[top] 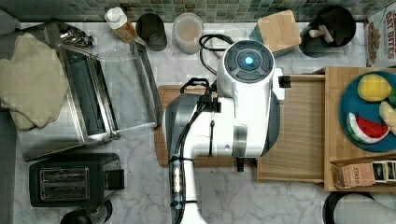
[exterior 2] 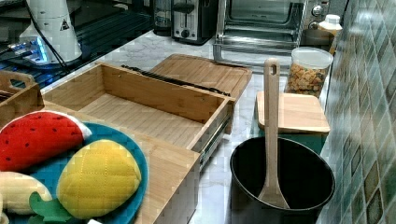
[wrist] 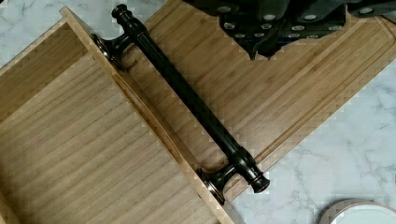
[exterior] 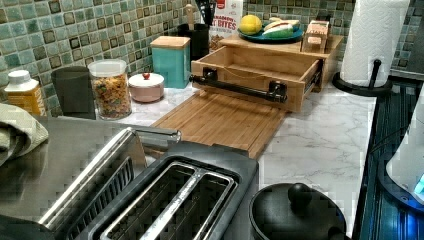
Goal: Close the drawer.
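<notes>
While the drawer stands open, the claw hangs beyond its handle.

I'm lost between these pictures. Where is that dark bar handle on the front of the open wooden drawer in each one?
Top view: the robot arm covers most of the handle; one end pokes out beside the arm.
Left view: handle across the drawer's front, centre.
Right view: handle along the drawer's far edge.
Wrist view: handle runs diagonally through the middle.
Shared landmark: the cutting board under the handle.
</notes>
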Tool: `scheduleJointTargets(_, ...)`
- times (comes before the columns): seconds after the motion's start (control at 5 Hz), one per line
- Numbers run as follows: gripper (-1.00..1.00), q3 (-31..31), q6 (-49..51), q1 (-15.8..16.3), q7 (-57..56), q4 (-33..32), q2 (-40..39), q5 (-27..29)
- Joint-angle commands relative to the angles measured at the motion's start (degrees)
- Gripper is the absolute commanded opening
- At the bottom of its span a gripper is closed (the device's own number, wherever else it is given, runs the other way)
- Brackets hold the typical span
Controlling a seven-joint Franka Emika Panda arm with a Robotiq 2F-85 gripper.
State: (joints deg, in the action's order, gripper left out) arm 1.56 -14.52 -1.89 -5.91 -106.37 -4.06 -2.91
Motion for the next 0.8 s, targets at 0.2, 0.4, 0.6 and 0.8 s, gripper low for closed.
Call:
scheduleJointTargets(0.2,-1.00,0.00,0.00,-0.02,0.00,-0.47,0.00,-0.16)
scheduleJointTargets(0.4,-1.00,-0.74,-5.21,0.69,-6.75,-6.33,3.73,-2.90)
scheduleJointTargets(0.6,-1.00,-1.81,-16.78,1.21,-17.91,-15.93,8.70,-2.52)
scheduleJointTargets(0.8,-1.00,-5.49,-15.24,-1.84,-23.75,-15.29,6.87,-0.01)
